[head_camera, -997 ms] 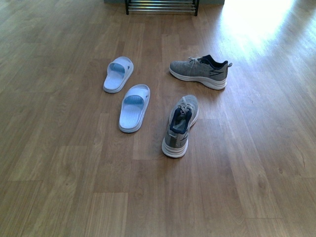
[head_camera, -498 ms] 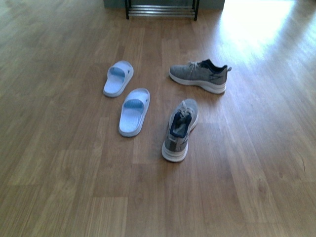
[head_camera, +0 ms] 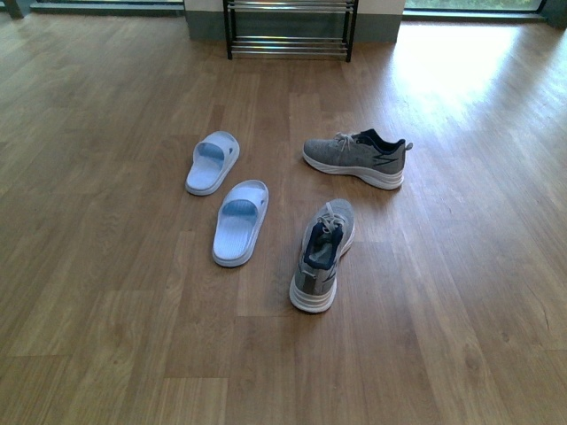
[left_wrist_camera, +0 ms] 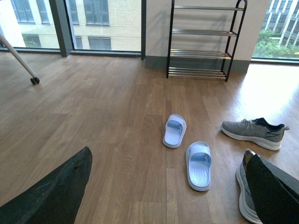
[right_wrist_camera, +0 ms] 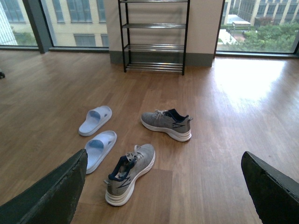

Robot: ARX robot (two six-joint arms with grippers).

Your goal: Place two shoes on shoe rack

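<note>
Status: near shoe (head_camera: 322, 252) mid-frame on the floor (head_camera: 106, 266), far shoe (head_camera: 354, 158) above-right, rack (head_camera: 289, 27) top centre. My left gripper (left_wrist_camera: 168, 158) and right gripper (right_wrist_camera: 164, 157) gape empty. Light, soft knit; I'd pinch the firmer heel collar.

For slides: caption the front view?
Two grey sneakers and two pale slippers on the wood floor, shoe rack beyond.

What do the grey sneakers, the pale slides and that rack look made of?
The near sneaker and far sneaker: matte grey knit-looking fabric, white rubbery soles. The far slide and near slide: one-piece smooth moulded foam or plastic, probably. Shoe rack: black-painted metal frame, shiny chrome-like bars.
</note>
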